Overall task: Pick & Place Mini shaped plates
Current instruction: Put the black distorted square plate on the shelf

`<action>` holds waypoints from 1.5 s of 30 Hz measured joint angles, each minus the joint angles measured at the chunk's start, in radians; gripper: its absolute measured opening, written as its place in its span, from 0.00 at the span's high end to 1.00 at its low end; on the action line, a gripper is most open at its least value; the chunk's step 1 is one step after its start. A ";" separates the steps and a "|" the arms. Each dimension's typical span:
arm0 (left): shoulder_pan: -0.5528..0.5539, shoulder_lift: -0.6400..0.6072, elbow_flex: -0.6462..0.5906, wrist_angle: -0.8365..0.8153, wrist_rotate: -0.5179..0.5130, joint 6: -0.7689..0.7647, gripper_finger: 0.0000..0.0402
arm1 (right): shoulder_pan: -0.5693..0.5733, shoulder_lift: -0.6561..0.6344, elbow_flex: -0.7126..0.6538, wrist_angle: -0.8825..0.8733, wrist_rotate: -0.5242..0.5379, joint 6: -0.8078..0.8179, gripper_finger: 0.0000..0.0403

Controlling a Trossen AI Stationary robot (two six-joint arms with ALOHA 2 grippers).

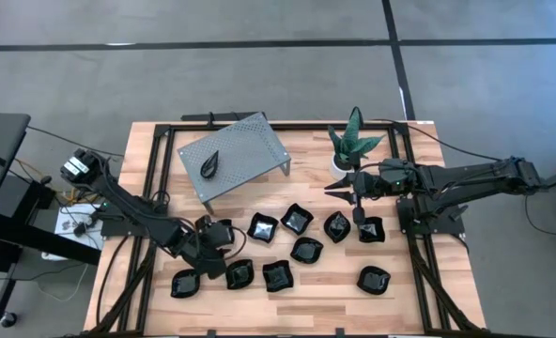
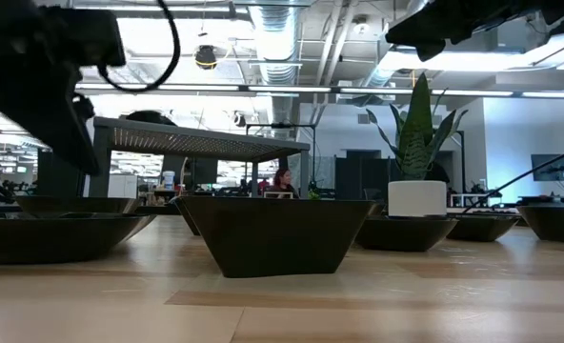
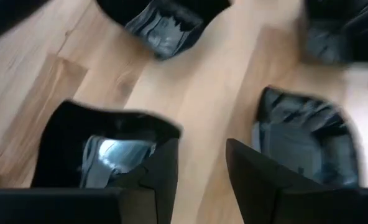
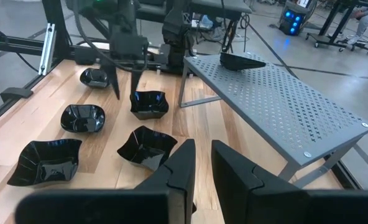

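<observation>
Several glossy black mini plates (image 1: 306, 250) sit on their bases on the near half of the wooden table. One leaf-shaped plate (image 1: 210, 164) rests on top of the grey perforated stand (image 1: 245, 150). My left gripper (image 3: 201, 168) is open and hangs fingers-down above bare wood, between a wavy-rimmed plate (image 3: 97, 149) and another plate (image 3: 308, 137); it is at the near left (image 1: 218, 244). My right gripper (image 4: 202, 165) is open with a narrow gap. It is raised near the plant (image 1: 353, 141), points toward the table's left (image 1: 336, 192) and holds nothing.
The plant's white pot (image 1: 342, 164) stands right behind my right gripper. The stand (image 4: 277, 93) takes up the far left middle. A black frame (image 1: 142, 188) runs along the table's edges. Bare wood (image 1: 316, 300) shows along the near edge. People sit in the room beyond (image 2: 282, 181).
</observation>
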 joint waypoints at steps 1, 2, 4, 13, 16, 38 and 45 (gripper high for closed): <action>0.000 0.000 -0.010 0.000 0.000 0.000 0.66 | 0.000 0.000 0.000 0.000 0.000 0.000 0.88; 0.000 0.000 -0.018 0.001 -0.001 -0.005 0.66 | 0.000 0.000 0.000 0.000 0.000 0.000 0.88; 0.000 0.000 -0.033 0.006 -0.001 -0.027 0.66 | 0.000 0.000 0.000 0.000 0.000 0.000 0.88; -0.005 0.000 -0.080 0.029 0.020 -0.048 0.66 | 0.000 0.000 0.000 0.000 0.000 0.000 0.88; -0.005 0.000 -0.081 0.049 0.022 -0.044 0.66 | 0.000 0.000 0.000 0.000 0.000 0.000 0.88; -0.003 0.117 -0.052 0.077 -0.017 0.010 0.90 | 0.001 0.000 0.000 0.001 0.000 0.000 0.88; 0.042 0.095 0.147 0.084 -0.075 0.238 0.99 | 0.001 0.000 0.000 0.005 0.000 0.000 0.88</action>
